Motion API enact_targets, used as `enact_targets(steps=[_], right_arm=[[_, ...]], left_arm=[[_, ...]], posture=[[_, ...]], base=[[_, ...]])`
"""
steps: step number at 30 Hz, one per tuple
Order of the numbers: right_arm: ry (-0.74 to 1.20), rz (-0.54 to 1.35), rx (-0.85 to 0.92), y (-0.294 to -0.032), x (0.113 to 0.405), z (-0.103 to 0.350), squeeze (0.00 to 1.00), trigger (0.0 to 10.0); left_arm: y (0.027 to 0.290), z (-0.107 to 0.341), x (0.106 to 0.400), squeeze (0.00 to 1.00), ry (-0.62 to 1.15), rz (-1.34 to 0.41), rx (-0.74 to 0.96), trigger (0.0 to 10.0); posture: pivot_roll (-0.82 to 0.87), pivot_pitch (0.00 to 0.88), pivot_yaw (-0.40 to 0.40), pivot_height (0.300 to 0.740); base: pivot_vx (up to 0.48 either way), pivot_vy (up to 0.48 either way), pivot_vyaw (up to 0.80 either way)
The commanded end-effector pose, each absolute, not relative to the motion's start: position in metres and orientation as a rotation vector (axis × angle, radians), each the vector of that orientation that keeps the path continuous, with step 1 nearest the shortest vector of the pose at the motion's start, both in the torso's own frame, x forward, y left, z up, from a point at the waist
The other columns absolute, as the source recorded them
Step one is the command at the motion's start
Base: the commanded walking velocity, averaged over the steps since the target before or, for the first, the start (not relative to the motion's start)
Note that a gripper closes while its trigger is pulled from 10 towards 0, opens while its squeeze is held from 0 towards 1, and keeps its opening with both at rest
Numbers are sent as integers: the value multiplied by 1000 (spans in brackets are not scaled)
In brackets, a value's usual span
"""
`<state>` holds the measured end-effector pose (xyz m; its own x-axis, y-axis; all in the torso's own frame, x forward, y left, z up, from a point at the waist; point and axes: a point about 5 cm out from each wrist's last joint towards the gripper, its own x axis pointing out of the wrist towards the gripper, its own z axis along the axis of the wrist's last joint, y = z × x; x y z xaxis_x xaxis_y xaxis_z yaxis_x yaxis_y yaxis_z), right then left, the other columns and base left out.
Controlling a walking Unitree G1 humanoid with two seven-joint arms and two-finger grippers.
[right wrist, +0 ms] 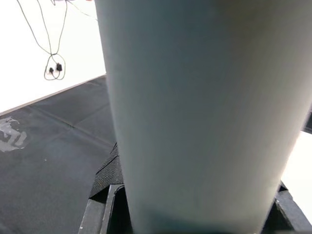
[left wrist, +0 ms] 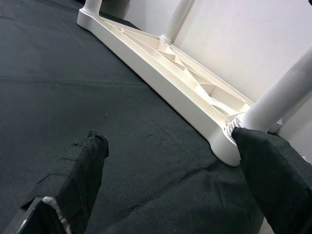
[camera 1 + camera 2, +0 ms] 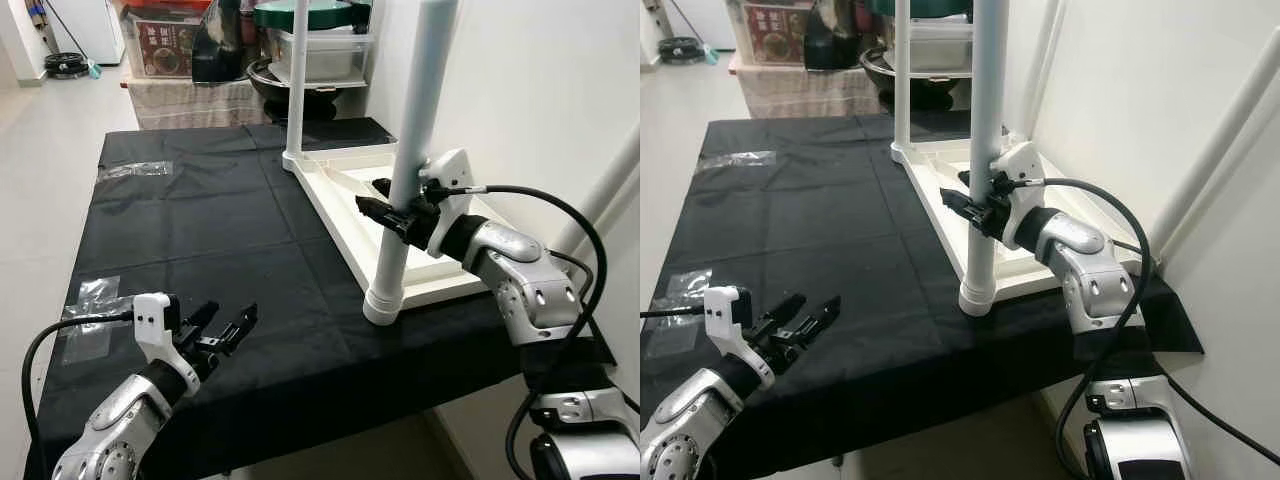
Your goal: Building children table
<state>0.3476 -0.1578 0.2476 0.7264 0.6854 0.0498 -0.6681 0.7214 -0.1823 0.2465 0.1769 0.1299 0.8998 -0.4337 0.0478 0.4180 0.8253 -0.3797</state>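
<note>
**Children's table, leg fitting under way**

Left hand point(image 3: 222, 331): parted, empty, hovering at counter's point(image 3: 200, 230) near edge. Right hand point(image 3: 392, 215): clamped around near table leg point(image 3: 408, 160), standing in the upturned white tabletop's point(image 3: 340, 200) near corner by the counter's right edge. Next, probably: seat leg firmly, then release.

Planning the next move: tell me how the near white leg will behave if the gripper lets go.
The near white leg stands upright in the upturned tabletop corner socket, so it probably stays up. It looks stiff, light plastic. The right gripper clamps a smooth round tube, likely slippery.
</note>
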Motion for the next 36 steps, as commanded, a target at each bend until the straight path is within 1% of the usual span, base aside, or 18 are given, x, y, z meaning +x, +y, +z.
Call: enact_targets(steps=[1,7,10,13,15,20,26,28,29,32,33,34,35,36], right_arm=[[-72,752,-156,-157,347,237,0,0],[-35,710,-120,-160,351,229,0,0],[-6,652,-69,-164,353,222,0,0],[-3,648,-66,-164,353,220,0,0],[45,600,-6,-162,349,205,0,0],[64,570,-8,-158,344,194,0,0],[96,541,-51,-150,338,183,0,0],[125,507,-66,-148,338,178,0,0],[182,436,-79,-148,339,167,0,0],[182,436,-79,-148,339,167,0,0],[211,383,-78,-148,339,161,0,0],[211,383,-78,-148,339,161,0,0],[243,285,-56,-149,341,154,0,0],[243,285,-56,-149,341,154,0,0]], left_arm=[[176,127,245,0,55,-455,-400,10000],[176,126,244,0,55,-449,-402,10000],[176,126,244,0,56,-448,-403,10000],[176,126,244,0,56,-448,-402,10000],[176,126,244,0,57,-449,-402,10000],[176,126,244,0,57,-451,-402,10000],[176,126,245,0,55,-453,-401,10000],[176,126,245,0,55,-453,-401,10000],[175,126,246,0,54,-454,-402,10000],[175,126,246,0,54,-454,-402,10000],[175,126,246,0,55,-454,-402,10000],[175,126,246,0,55,-454,-402,10000],[175,126,246,0,54,-453,-403,10000],[175,126,246,0,54,-453,-403,10000]], posture=[[13,0,-104,740],[16,0,-107,740],[16,0,-107,740],[16,0,-105,740],[16,0,-105,740],[16,0,-102,740],[14,0,-101,740],[11,0,-102,740],[9,0,-103,740],[9,0,-103,740],[10,0,-104,740],[10,0,-104,740],[9,0,-108,740],[9,0,-108,740]], base=[[0,0,0],[0,0,0],[0,0,0],[0,0,0],[0,0,0],[0,0,0],[0,0,0],[0,0,0],[0,0,0],[0,0,0],[0,0,0],[0,0,0],[0,0,0],[0,0,0]])
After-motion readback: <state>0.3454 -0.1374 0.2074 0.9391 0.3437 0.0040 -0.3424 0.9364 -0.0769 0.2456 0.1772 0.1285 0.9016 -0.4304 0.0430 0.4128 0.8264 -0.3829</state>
